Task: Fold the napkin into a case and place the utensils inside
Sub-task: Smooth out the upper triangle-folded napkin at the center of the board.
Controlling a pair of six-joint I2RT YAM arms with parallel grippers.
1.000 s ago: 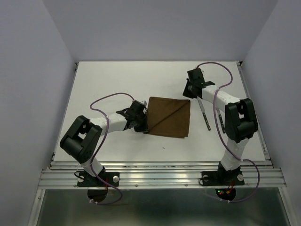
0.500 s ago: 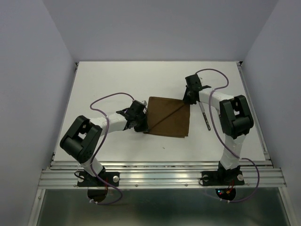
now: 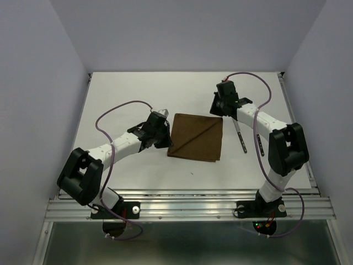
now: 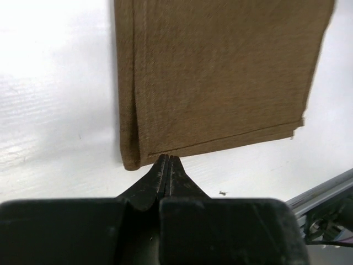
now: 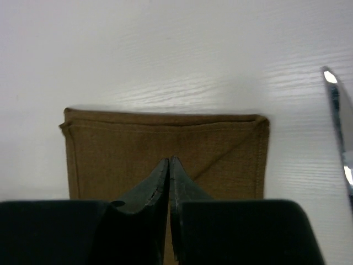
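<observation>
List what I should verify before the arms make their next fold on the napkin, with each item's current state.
1. Napkin lies flat and folded on the table: ok.
2. Napkin folded down to a narrow pouch: not ok, it is a broad rectangle.
3. Left gripper shut, tips at the napkin's edge near a corner; cloth pinched: cannot tell.
4. Right gripper shut over the napkin, nothing between its fingers: ok.
5. One utensil lies right of the napkin, apart from it: ok.
6. Second utensil located: ok.
</observation>
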